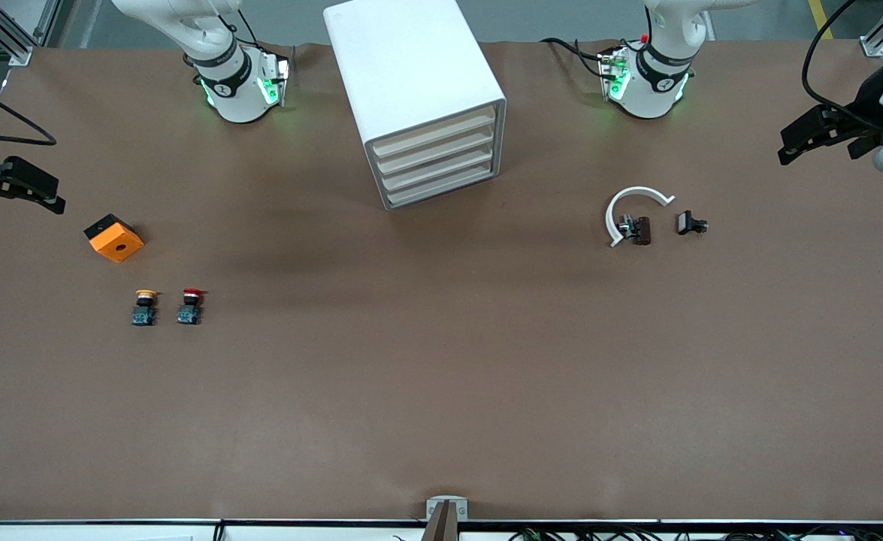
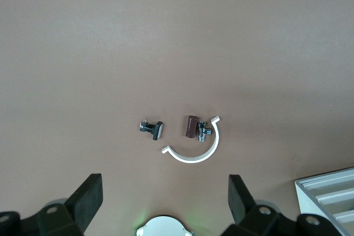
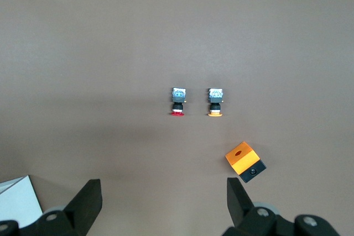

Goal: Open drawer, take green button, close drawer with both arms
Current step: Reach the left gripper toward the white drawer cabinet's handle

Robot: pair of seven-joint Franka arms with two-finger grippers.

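Note:
The white cabinet (image 1: 411,83) stands midway between the two arm bases. Its four cream-fronted drawers (image 1: 441,161) are all shut and face the front camera. No green-capped button shows in any view. My left gripper (image 1: 817,146) hangs open and empty over the table's edge at the left arm's end. In the left wrist view (image 2: 165,192) it is above bare table, with the cabinet's corner (image 2: 332,192) beside it. My right gripper (image 1: 26,207) hangs open and empty over the right arm's end. In the right wrist view (image 3: 164,192) it is also above bare table.
A yellow-capped button (image 1: 144,306) and a red-capped button (image 1: 190,304) stand side by side toward the right arm's end, with an orange block (image 1: 114,238) farther from the camera. A white curved clip (image 1: 633,207), a brown part (image 1: 640,230) and a small black part (image 1: 690,223) lie toward the left arm's end.

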